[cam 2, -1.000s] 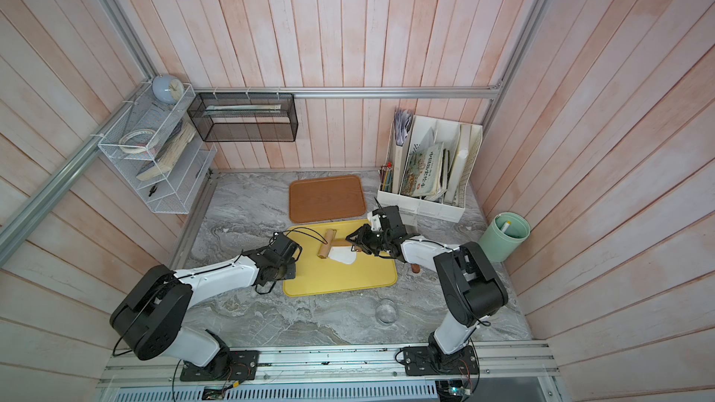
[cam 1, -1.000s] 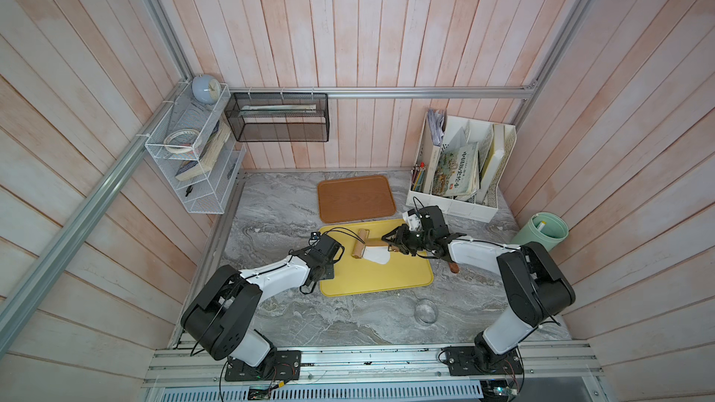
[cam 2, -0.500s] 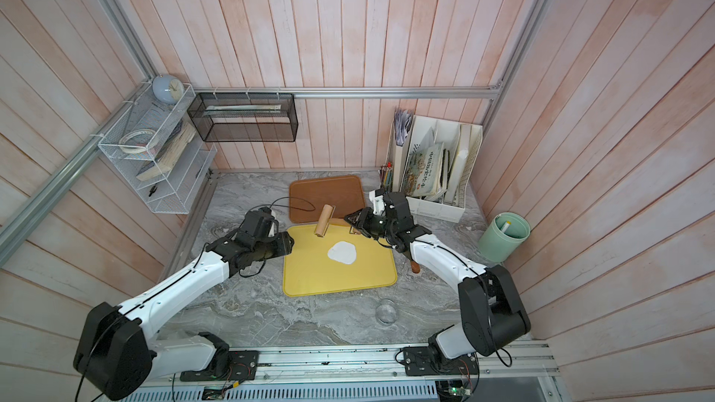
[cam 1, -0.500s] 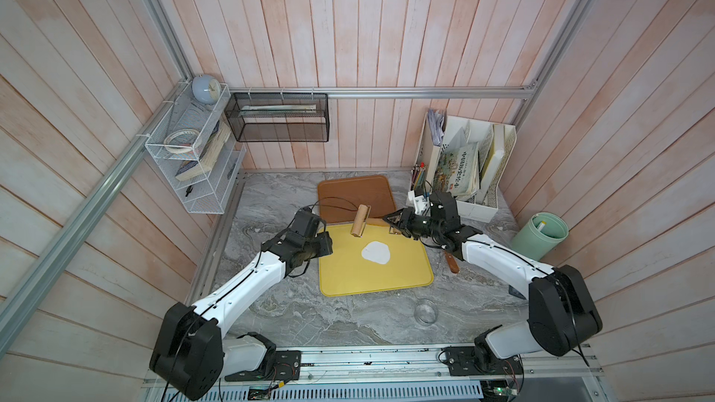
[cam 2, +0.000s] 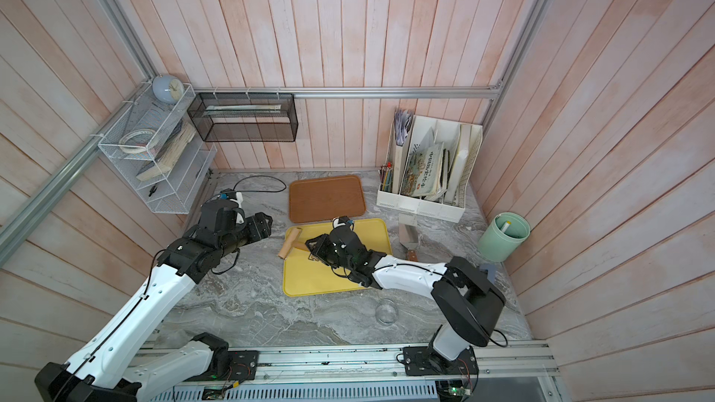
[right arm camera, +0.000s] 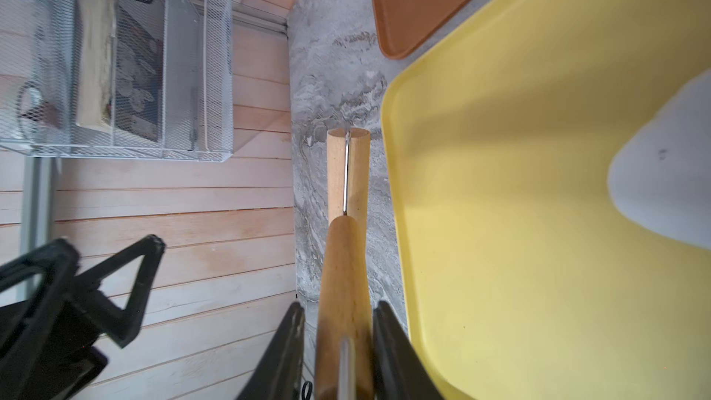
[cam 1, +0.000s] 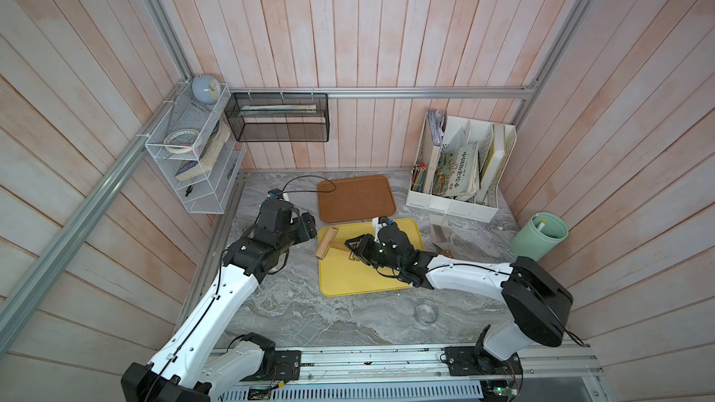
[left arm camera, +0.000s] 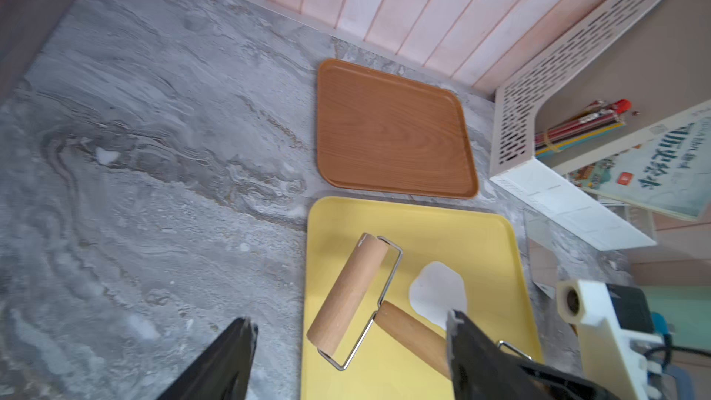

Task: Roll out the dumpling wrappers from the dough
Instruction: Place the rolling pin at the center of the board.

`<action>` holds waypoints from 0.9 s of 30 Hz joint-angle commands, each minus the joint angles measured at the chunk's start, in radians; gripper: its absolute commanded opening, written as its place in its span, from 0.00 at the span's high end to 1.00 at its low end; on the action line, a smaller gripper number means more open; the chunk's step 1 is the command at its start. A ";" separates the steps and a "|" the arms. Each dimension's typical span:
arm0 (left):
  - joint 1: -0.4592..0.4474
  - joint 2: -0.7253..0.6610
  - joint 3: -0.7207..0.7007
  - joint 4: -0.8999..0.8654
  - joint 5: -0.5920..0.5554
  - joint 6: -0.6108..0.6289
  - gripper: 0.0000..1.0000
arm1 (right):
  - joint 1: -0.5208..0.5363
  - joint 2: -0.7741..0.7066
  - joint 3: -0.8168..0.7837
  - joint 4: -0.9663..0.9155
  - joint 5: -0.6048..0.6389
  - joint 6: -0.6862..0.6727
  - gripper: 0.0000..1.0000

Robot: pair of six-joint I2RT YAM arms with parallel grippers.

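In a top view, the right pincer reaches across the yellow tray and grips the handle of the wooden roller, whose barrel lies over the tray's left edge. The left pincer sits over the grey desk, just beside the roller but apart from it. A brown tray lies behind the yellow one, nearly touching it.

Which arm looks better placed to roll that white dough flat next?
Right. The right gripper is shut on the handle of the wooden roller, with the dough close by on the yellow tray. The left gripper hangs open and empty beside the tray.
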 commanded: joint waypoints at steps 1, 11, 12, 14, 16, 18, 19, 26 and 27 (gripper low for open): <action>0.046 -0.030 0.018 -0.063 -0.046 0.009 0.12 | 0.046 0.073 0.101 0.102 0.156 0.073 1.00; 0.261 -0.027 -0.174 0.136 0.252 -0.206 0.24 | 0.120 0.302 0.328 0.147 0.307 0.099 1.00; 0.263 -0.031 -0.208 0.170 0.269 -0.255 0.24 | 0.122 0.315 0.340 0.164 0.313 0.093 1.00; 0.264 -0.040 -0.266 0.223 0.293 -0.358 0.29 | 0.127 0.320 0.346 0.208 0.323 0.016 1.00; 0.265 -0.061 -0.319 0.288 0.325 -0.470 0.34 | 0.132 0.313 0.338 0.251 0.324 -0.042 1.00; 0.265 -0.087 -0.369 0.377 0.359 -0.562 0.36 | 0.139 0.295 0.322 0.279 0.336 -0.097 1.00; 0.265 -0.092 -0.371 0.382 0.358 -0.602 0.35 | 0.143 0.288 0.316 0.288 0.342 -0.114 1.00; 0.266 -0.049 -0.385 0.550 0.478 -0.735 0.34 | 0.156 0.250 0.263 0.390 0.299 -0.253 1.00; 0.265 -0.046 -0.388 0.571 0.485 -0.740 0.36 | 0.156 0.245 0.261 0.387 0.299 -0.268 1.00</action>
